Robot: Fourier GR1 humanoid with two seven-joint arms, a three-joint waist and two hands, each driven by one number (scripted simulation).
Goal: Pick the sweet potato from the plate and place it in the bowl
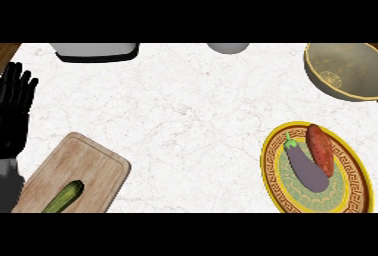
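Observation:
An orange-red sweet potato lies on the yellow patterned plate at the lower right, beside a purple eggplant. The brass-coloured bowl stands at the upper right, past the plate. My left hand rests at the left edge, fingers straight and pointing up, far from the plate and holding nothing. My right hand does not show.
A wooden cutting board with a green cucumber lies at the lower left. A grey and black appliance and a pale round object sit at the counter's far edge. White marble counter spans the middle.

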